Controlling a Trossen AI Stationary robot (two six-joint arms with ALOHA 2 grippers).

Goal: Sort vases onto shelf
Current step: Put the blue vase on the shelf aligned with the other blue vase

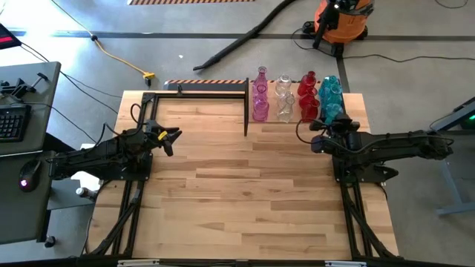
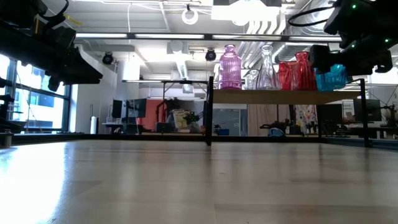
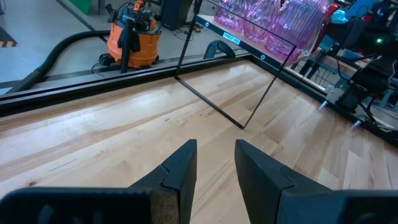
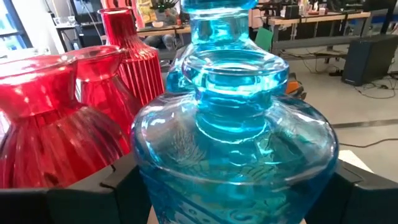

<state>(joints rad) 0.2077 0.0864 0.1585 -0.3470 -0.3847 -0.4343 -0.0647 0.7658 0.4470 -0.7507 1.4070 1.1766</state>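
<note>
Teal glass: squat vase [image 4: 236, 143] gripped between the right end effector [image 1: 332, 127] fingers at the shelf's [image 1: 297, 121] right edge, upper right of the high view, joining colour-grouped rows. Left end effector [image 1: 172, 139] spread, empty, waiting mid-left over the table [image 1: 237, 200].

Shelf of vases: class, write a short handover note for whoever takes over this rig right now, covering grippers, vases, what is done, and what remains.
Right gripper: closed around a teal vase at the shelf's right end; whether the vase rests on the shelf cannot be told.
Left gripper: open, empty, above the table's left side.
Done: pink vases, clear vases, red vases and teal ones grouped by colour on the shelf.
Left: release the teal vase, withdraw. No vases visible on the table.
</note>
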